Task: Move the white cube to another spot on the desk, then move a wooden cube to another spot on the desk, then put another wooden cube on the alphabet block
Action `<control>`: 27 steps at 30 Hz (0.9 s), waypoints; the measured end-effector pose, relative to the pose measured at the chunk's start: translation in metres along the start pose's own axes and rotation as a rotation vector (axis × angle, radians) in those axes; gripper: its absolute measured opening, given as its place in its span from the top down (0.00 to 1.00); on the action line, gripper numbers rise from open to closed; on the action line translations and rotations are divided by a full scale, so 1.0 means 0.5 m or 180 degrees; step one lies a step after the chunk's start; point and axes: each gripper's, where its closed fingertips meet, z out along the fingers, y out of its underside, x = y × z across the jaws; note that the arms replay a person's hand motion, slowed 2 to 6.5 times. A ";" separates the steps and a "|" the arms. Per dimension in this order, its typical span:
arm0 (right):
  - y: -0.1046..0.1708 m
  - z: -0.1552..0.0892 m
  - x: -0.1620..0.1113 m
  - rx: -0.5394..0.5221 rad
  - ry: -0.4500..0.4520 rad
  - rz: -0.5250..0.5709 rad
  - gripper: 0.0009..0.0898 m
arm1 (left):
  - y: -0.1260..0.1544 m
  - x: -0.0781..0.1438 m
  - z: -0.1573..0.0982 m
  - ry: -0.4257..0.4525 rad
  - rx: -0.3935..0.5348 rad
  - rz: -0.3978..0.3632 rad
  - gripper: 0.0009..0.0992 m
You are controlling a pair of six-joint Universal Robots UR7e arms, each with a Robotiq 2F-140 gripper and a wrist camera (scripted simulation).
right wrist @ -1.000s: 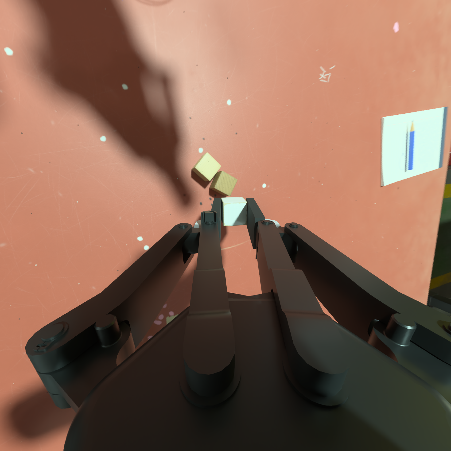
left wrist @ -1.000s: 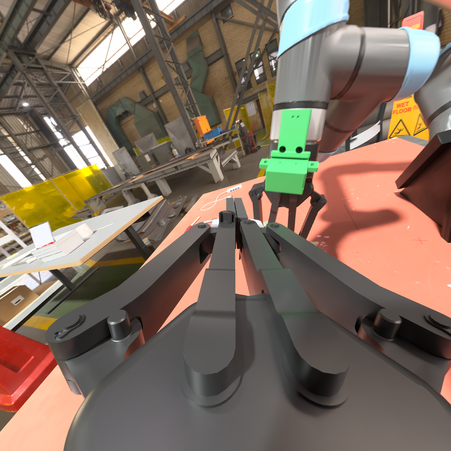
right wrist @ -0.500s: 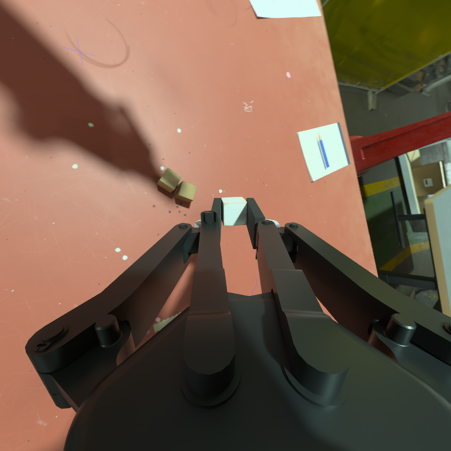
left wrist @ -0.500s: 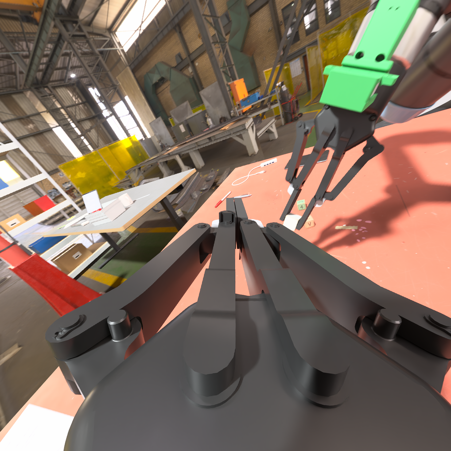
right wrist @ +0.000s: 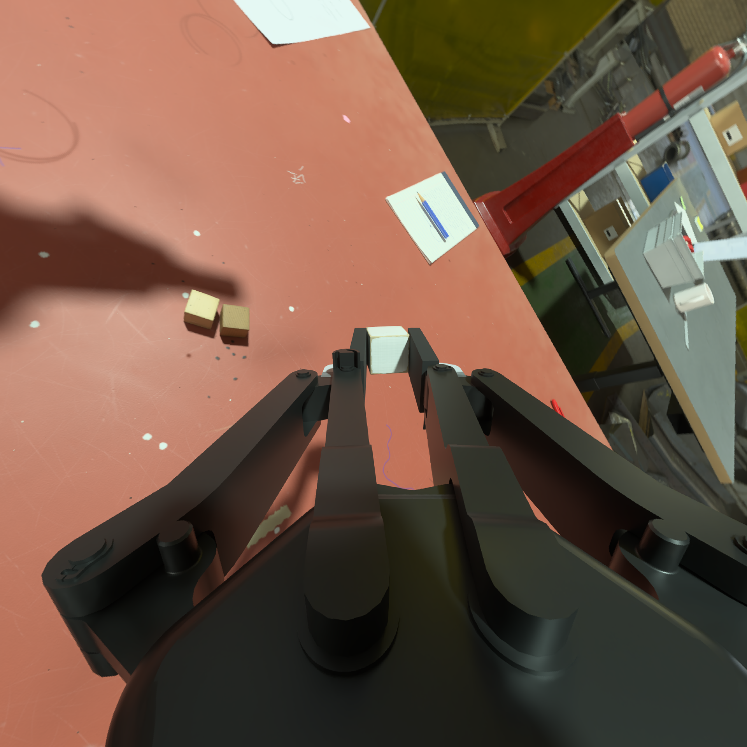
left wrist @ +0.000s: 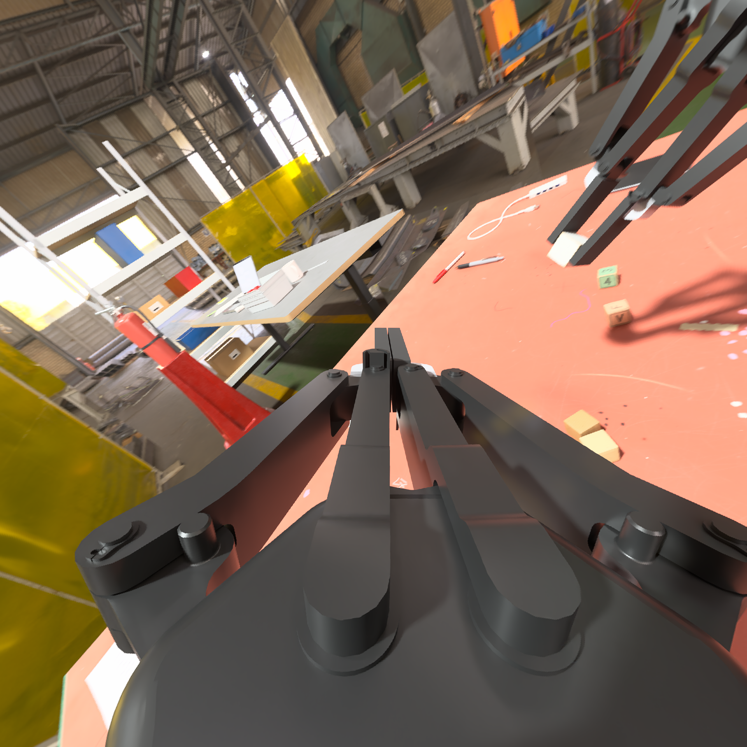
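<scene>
My right gripper (right wrist: 387, 348) is shut on the white cube (right wrist: 387, 350) and holds it above the red desk (right wrist: 202, 161). In the left wrist view the same gripper (left wrist: 566, 251) holds the white cube (left wrist: 565, 250) at the far right. Two wooden cubes (right wrist: 216, 314) lie side by side, touching, to the left of it; they show in the left wrist view (left wrist: 591, 433) too. A wooden alphabet block (left wrist: 617, 312) and a green number block (left wrist: 607, 276) lie beyond them. My left gripper (left wrist: 387, 338) is shut and empty, raised over the desk's left edge.
A notepad with a blue pencil (right wrist: 433, 215) lies near the desk edge, a white sheet (right wrist: 301, 18) farther off. A red pen (left wrist: 448, 267), a black marker (left wrist: 480, 262) and a white cable with a hub (left wrist: 510, 211) lie at the far end.
My right gripper has lifted the white cube and swung away from the two wooden cubes toward the desk edge. My left gripper's view has swung left and tipped down; it stays shut.
</scene>
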 end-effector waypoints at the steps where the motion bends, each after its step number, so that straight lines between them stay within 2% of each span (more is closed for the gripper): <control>1: 0.006 -0.002 0.007 -0.0014 0.0024 0.0059 0.71 | 0.004 -0.005 0.001 -0.0054 -0.0042 0.0026 1.00; 14: 0.125 0.003 0.072 -0.0512 0.0202 0.0750 0.71 | 0.049 -0.053 0.008 -0.0586 -0.0485 0.0309 1.00; 19: 0.178 0.018 0.082 -0.0778 0.0187 0.0988 0.71 | 0.062 -0.058 0.012 -0.0648 -0.0607 0.0365 1.00; 27: 0.258 0.052 0.075 -0.1216 0.0013 0.1313 0.71 | 0.082 -0.057 0.023 -0.0642 -0.0771 0.0397 1.00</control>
